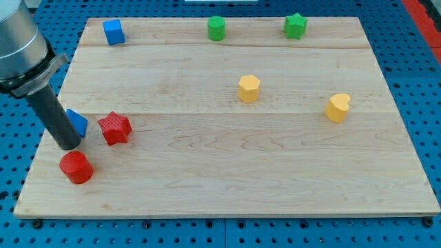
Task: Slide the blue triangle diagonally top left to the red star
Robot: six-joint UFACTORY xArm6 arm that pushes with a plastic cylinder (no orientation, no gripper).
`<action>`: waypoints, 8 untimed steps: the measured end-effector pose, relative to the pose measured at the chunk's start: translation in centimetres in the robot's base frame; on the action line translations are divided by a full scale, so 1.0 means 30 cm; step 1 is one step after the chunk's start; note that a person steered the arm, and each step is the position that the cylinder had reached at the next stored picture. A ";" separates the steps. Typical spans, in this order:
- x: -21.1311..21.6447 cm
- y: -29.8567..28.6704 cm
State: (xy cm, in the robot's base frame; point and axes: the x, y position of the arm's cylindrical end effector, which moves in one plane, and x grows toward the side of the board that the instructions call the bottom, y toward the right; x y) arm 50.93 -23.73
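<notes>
You see my tip (69, 145) touching the blue triangle (78, 122), which sits just left of the red star (114, 129). The red cylinder (76, 167) lies below-left of that star. No jaws here: only a bare rod.

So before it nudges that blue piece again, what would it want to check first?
1. Blue triangle block on the wooden board: ok.
2. My tip beside the blue triangle, at its left: ok, though the rod hides part of the block.
3. Tip touching the block: cannot tell.
4. Blue triangle top left of the red star block: not ok, it sits directly to the star's left.
5. Red cylinder block out of the way: ok, it lies below the tip.
</notes>
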 end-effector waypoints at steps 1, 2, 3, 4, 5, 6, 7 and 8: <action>-0.062 0.003; -0.228 -0.011; -0.258 -0.026; -0.125 -0.083; -0.185 -0.225; -0.248 -0.192; -0.285 -0.156; -0.308 -0.046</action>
